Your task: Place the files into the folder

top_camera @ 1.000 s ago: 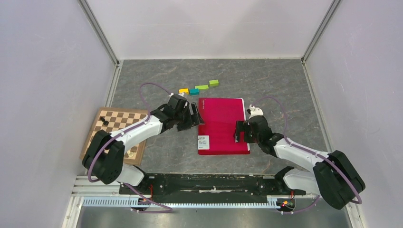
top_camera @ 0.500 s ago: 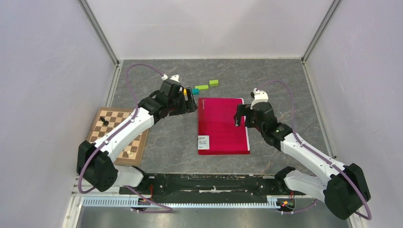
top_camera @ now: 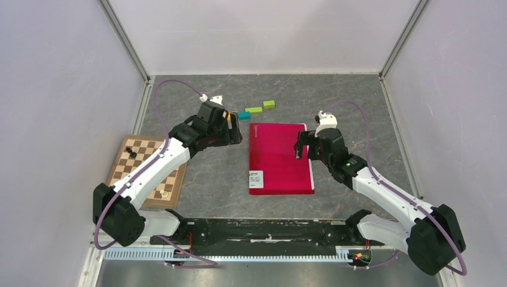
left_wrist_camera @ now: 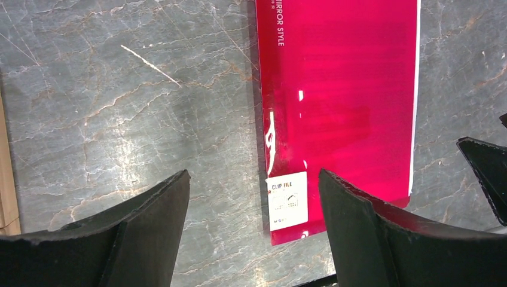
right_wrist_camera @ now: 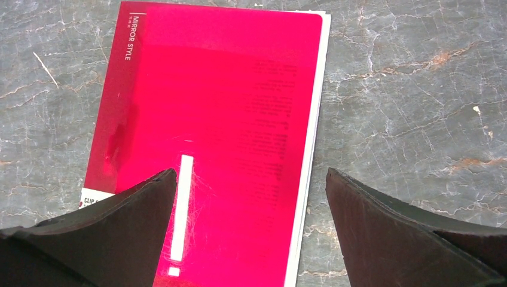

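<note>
Now both arms have pulled back from the red folder (top_camera: pixel 281 158), which lies shut on the worktop (top_camera: pixel 335 101). The left tool (top_camera: pixel 235 131) and right tool (top_camera: pixel 298 149) are spread wide, holding nothing. The files (right_wrist_camera: pixel 309 128) peek out along its edge, so they look tucked in.

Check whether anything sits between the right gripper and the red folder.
Nothing visible does. The right gripper hovers open over the right part of the folder, with only its closed cover showing between the fingers.
</note>
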